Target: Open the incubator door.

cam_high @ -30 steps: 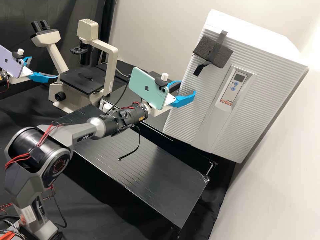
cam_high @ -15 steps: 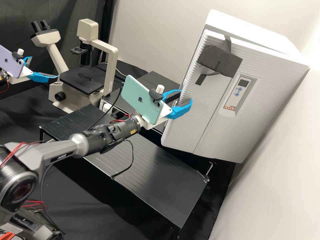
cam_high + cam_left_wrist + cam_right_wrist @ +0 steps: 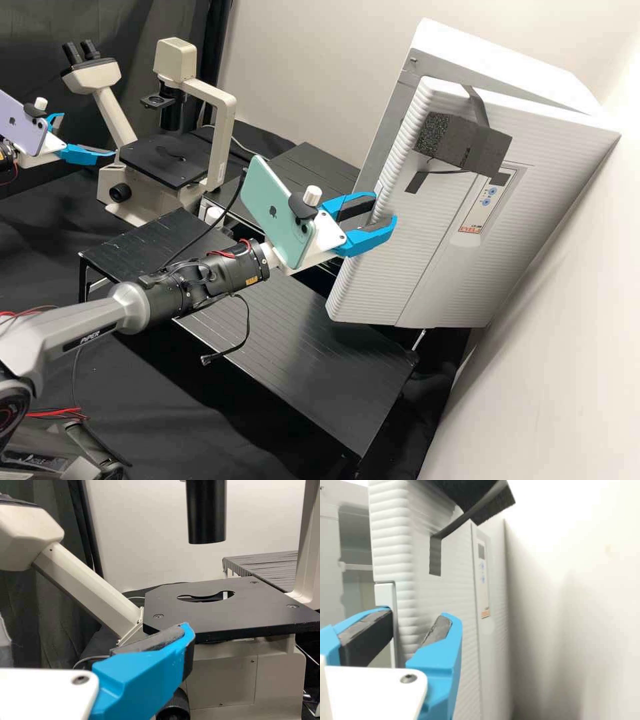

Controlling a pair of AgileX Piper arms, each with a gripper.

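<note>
Incubator point(image 3: 513, 63) stands tall at the bench's far side by the white wall, and its door point(image 3: 393, 270), the task's thing, is ajar: the near upright edge is swung out from the body, and the right wrist view shows a pale interior point(image 3: 362, 587) behind it. Next in bulk comes the right arm point(image 3: 193, 287), stretched across a low black table point(image 3: 320, 360) with fine ribbing on top. A cream microscope point(image 3: 220, 137) with a black stage point(image 3: 163, 162) rises behind that table. The right gripper point(image 3: 385, 206) is at the door's free edge, fingers spread, one on the inner side and the other along the front face, with the edge between them; I can't tell how firmly either pad touches. Over by the microscope, the left gripper point(image 3: 89, 135) is released, its fingers parted, and its own wrist view has one blue finger point(image 3: 145, 677) in front of the stage. A mint-green phone point(image 3: 277, 213) is mounted on the right arm and a lilac phone point(image 3: 21, 127) on the left. Strapped high on the door front is a dark foam block point(image 3: 467, 141), partly overlapping the top of a slim control panel point(image 3: 481, 210) with two small blue buttons.
</note>
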